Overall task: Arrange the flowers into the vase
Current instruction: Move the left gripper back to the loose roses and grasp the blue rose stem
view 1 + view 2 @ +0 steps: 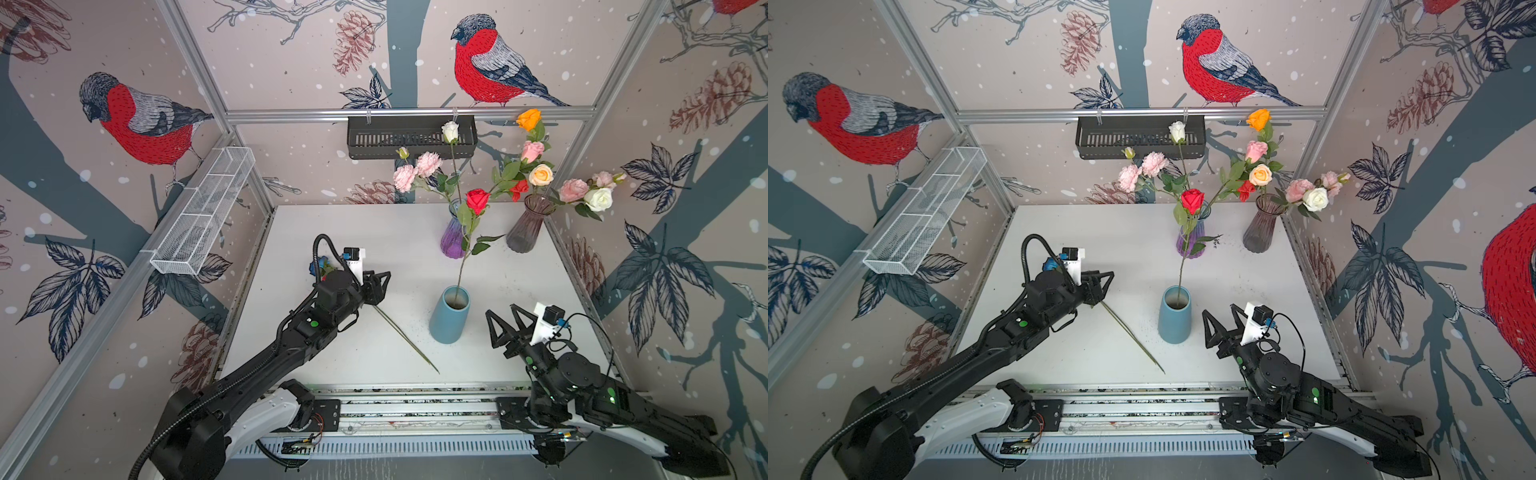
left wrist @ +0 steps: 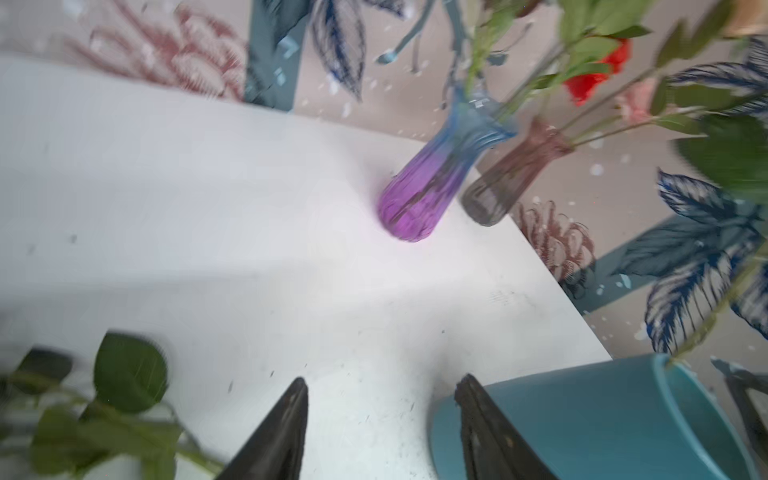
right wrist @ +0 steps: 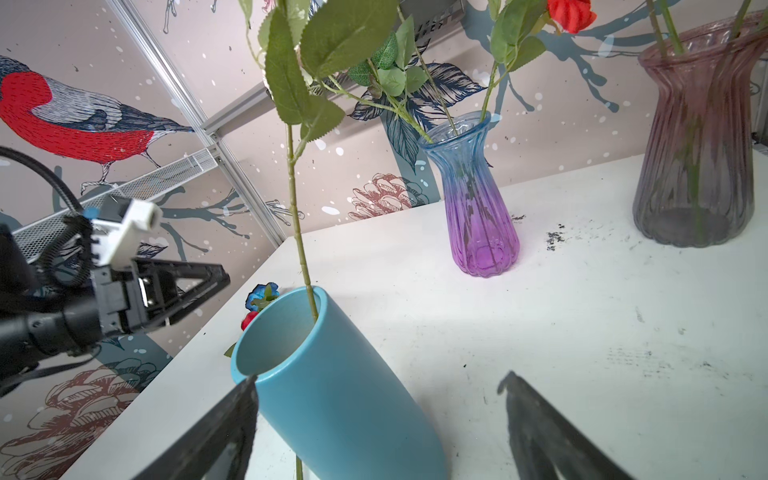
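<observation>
On your left, the left gripper (image 1: 380, 284) hangs with its jaws apart and empty over a loose blue flower (image 1: 407, 340), which lies flat on the white table (image 1: 332, 232). In the centre, a red rose (image 1: 477, 200) stands in the blue vase (image 1: 449, 322). Just right of the vase, the right gripper (image 1: 502, 309) is spread wide and holds nothing.

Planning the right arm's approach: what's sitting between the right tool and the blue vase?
Nothing. Only a bare strip of white table separates the right tool from the blue vase, as both top views show.
</observation>
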